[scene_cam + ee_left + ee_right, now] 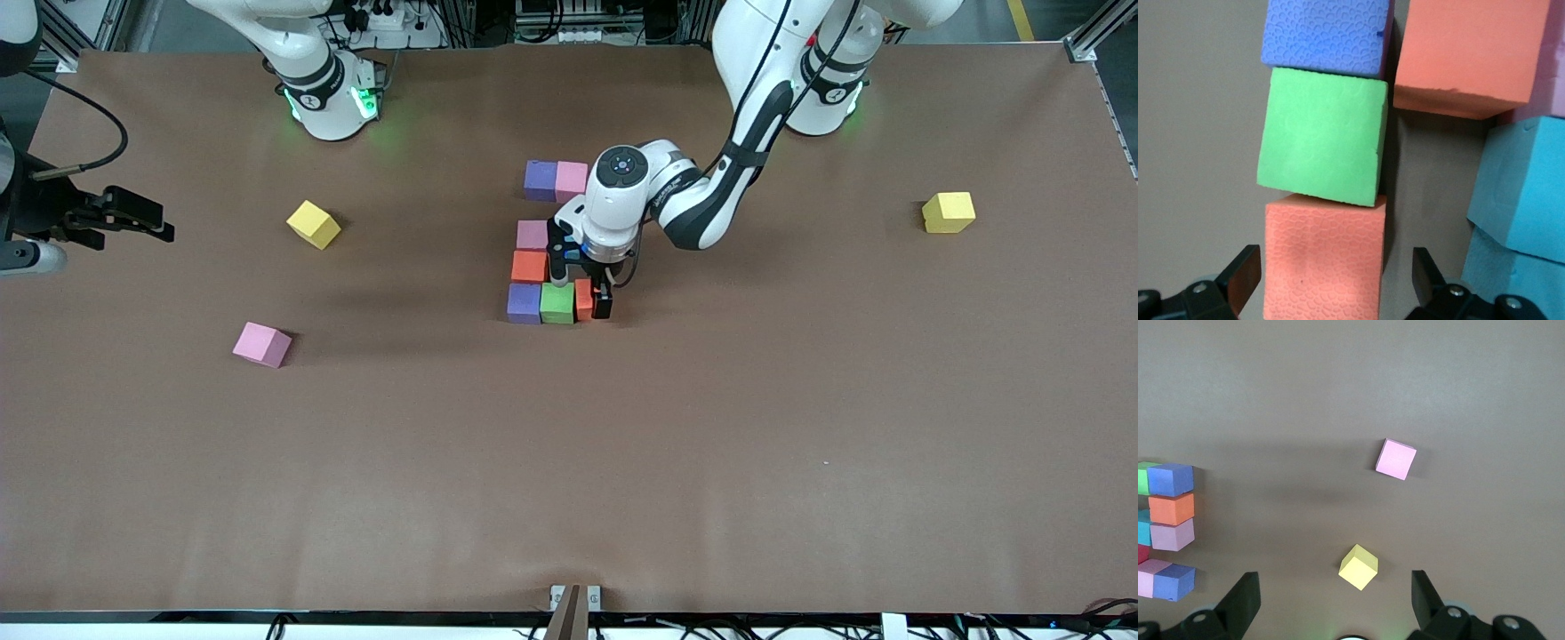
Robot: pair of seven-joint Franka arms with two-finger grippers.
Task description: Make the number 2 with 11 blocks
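**Ten cubes in the digit, one pink cube loose**

Ten of the blocks (pixel 556 303) can be counted in the number 2 (pixel 532 234), which lies flat on the table (pixel 711 444) near its middle, in front of the left arm's base. Counted by colour across the views, it has two purple, two pink, two orange, two light blue, one green, and one red that shows only as a sliver in the right wrist view.

The row farthest from the front camera shows a purple cube (pixel 540 180) touching a pink cube (pixel 572 180). The row nearest that camera runs second purple cube (pixel 524 302), green cube (pixel 556 303), orange cube (pixel 583 300), all touching. Above that purple sits a second orange cube (pixel 529 266), then a paler pink cube (pixel 532 234). The two light blue cubes (pixel 1521 187) lie beside each other under the left arm's wrist. All the cubes are matte foam, some with a pebbled skin.

One loose pink cube (pixel 261 344) lies well apart, toward the right arm's end. Two yellow cubes are also out: one (pixel 313 223) near the loose pink, the other (pixel 949 212) toward the left arm's end.

Left gripper (pixel 591 300) is down at the nearest row, jaws apart astride the orange cube, with a gap at one finger. Right gripper (pixel 133 218) waits over its end of the table, fingers spread wide.
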